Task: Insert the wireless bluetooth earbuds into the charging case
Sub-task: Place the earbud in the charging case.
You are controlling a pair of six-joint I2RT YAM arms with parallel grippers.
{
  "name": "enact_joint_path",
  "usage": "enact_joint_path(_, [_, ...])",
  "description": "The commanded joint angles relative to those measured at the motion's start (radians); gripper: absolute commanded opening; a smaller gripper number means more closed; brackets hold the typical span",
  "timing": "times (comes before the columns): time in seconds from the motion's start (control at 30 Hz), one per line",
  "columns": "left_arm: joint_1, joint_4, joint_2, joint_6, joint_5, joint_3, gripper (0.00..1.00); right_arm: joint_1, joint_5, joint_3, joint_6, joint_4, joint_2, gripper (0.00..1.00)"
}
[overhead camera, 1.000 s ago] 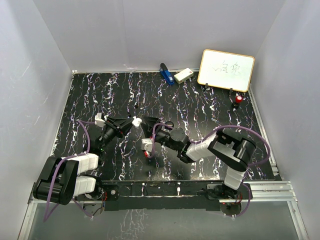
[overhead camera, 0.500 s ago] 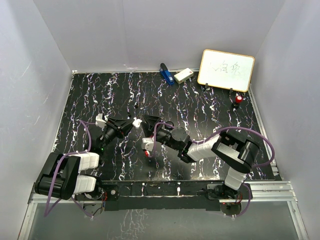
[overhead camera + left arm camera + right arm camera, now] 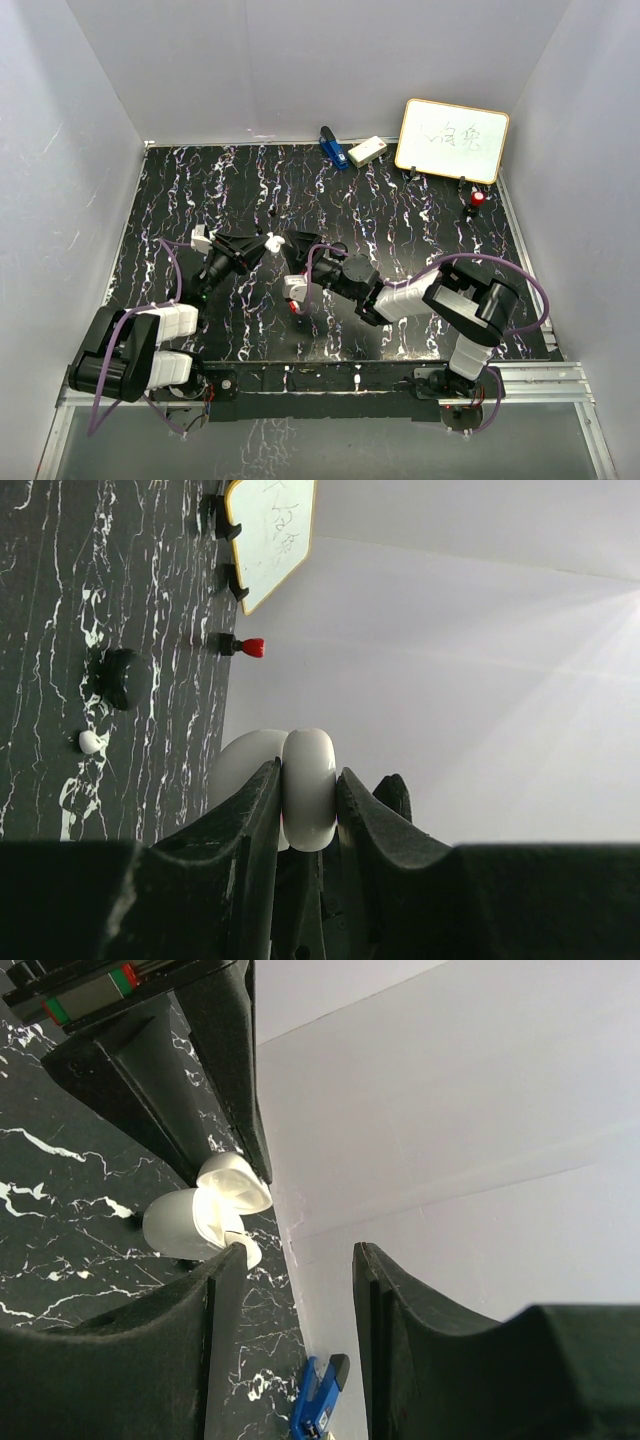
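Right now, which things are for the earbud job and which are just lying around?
For the job: case, held in the left gripper; tiny white earbud; right gripper, open.
Lying about: whiteboard, blue clip, white box, red-capped thing.

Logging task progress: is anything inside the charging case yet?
The case, clamped in the left end effector, stands open with its lid raised. Its cavity is washed-out white and partly hidden by a right finger, so seated earbuds cannot be confirmed.
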Motion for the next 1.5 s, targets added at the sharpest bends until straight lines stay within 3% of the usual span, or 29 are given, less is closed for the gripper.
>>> enact_joint_path(0.0, [0.003, 0.017, -0.049, 0.009, 0.018, 0.025, 0.0, 0.007, -0.002, 0.047, 0.013, 0.056, 0.013, 0.45])
enact_joint_path(0.53, [0.003, -0.033, -0.112, 0.007, 0.023, 0.002, 0.0, 0.007, 0.004, 0.07, 0.027, 0.08, 0.059, 0.45])
enact_joint_path(0.9, [0.003, -0.006, -0.031, 0.018, 0.018, 0.021, 0.0, 0.01, 0.024, 0.035, 0.072, -0.013, -0.04, 0.48])
enact_joint_path(1.0, [0.004, 0.018, 0.006, 0.014, 0.011, 0.033, 0.0, 0.014, 0.069, 0.012, 0.164, -0.074, -0.101, 0.54])
enact_joint_path(1.23, [0.003, 0.074, 0.066, -0.006, 0.01, 0.073, 0.0, 0.013, 0.168, -0.102, 0.466, -0.064, -0.253, 0.55])
enact_joint_path(1.33, [0.003, 0.061, 0.063, -0.005, 0.005, 0.095, 0.0, 0.015, 0.222, -0.138, 0.688, 0.023, -0.285, 0.42])
enact_joint_path(1.4, [0.004, 0.047, 0.052, -0.003, 0.002, 0.104, 0.0, 0.016, 0.307, -0.109, 0.871, -0.026, -0.31, 0.38])
enact_joint_path(1.47, [0.001, 0.032, 0.035, 0.001, -0.005, 0.11, 0.0, 0.017, 0.35, -0.05, 0.966, -0.141, -0.315, 0.5])
